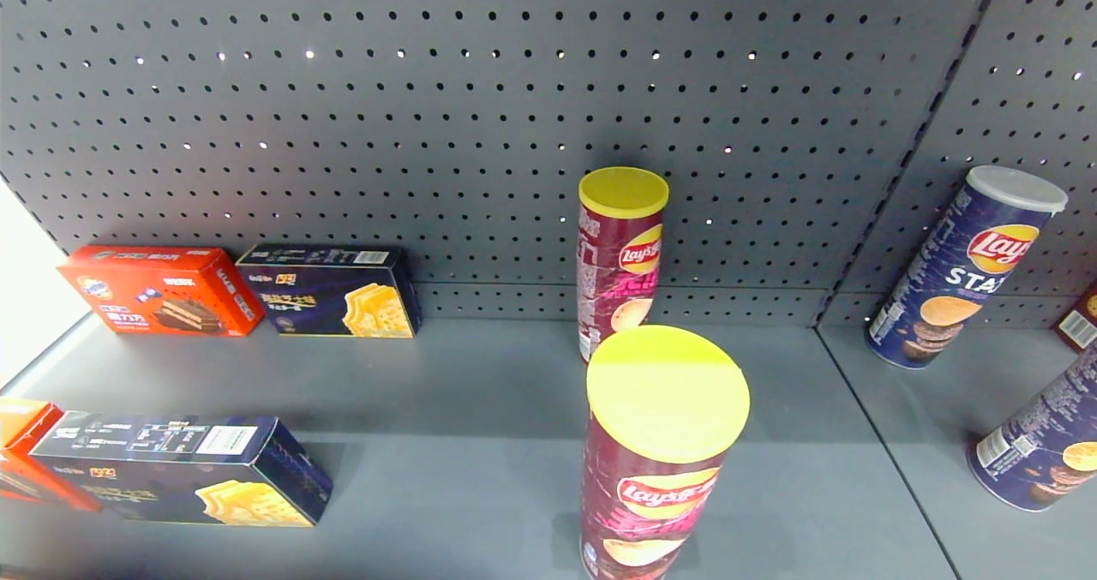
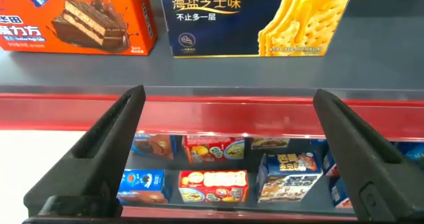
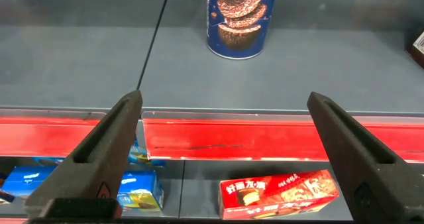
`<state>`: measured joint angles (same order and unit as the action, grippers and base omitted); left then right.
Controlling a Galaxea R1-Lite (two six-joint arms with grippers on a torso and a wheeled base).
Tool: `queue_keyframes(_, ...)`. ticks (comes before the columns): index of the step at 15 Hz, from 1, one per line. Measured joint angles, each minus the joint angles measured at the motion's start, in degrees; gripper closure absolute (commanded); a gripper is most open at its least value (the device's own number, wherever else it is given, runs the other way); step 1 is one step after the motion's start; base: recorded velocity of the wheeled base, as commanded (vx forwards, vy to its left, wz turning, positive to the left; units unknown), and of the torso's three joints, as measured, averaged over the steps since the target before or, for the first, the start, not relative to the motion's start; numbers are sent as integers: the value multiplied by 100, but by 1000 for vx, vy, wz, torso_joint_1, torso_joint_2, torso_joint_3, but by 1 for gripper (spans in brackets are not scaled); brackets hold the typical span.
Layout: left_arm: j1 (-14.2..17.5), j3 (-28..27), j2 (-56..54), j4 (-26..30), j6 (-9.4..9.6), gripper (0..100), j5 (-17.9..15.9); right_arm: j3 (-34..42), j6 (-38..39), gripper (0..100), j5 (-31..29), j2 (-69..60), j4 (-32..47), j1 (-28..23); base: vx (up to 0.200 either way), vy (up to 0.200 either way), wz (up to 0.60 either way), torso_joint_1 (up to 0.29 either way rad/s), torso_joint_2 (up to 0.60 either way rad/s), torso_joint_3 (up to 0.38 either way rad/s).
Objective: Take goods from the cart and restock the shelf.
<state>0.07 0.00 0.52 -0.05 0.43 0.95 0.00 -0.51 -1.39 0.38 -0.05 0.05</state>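
Note:
Two maroon chip cans with yellow lids stand upright on the grey shelf [image 1: 480, 409], one at the back [image 1: 623, 263] and one near the front [image 1: 660, 451]. My left gripper [image 2: 230, 95] is open and holds nothing, just before the shelf's front edge, facing a red wafer box [image 2: 79, 18] and a navy cracker box [image 2: 258, 18]. My right gripper [image 3: 225, 97] is also open and holds nothing, before the front edge, with a blue chip can [image 3: 240, 18] beyond it.
A red box [image 1: 163, 293] and a navy box [image 1: 334, 293] lie at the back left, another navy box [image 1: 184, 469] at the front left. Two blue cans [image 1: 960, 272] [image 1: 1041, 451] stand in the right bay. A red price strip [image 2: 225, 118] edges the shelf; snack packs [image 2: 215, 184] fill the shelf below.

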Motion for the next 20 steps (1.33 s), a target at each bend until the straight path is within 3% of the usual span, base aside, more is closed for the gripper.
queue_keyframes(20, 0, 0, 0, -2, 0, 0, 0, 0, 2, 0, 2, 4, -2, 2, 0, 0, 0, 0, 0, 0)
